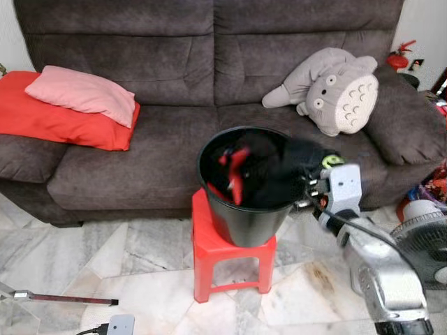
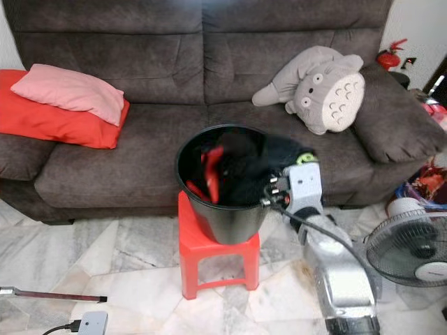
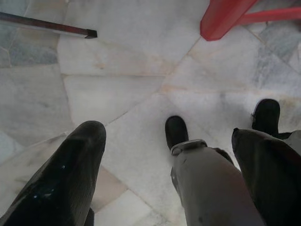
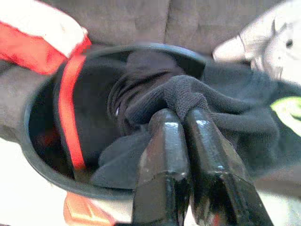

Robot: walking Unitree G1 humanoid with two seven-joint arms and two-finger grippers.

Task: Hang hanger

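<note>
Over the round black plastic bucket [image 1: 244, 188] on the red plastic stool [image 1: 227, 255], my right gripper [image 4: 181, 117] pinched black knitted cloth — a red stripe on black cloth lay left of my fingers.

I see even, soft indoor light in the head views, no glare. Black garment [image 1: 279, 167] near the right gripper [image 4: 181, 122] looks motion-smeared. Right wrist view is soft; left wrist view dimmer.
</note>
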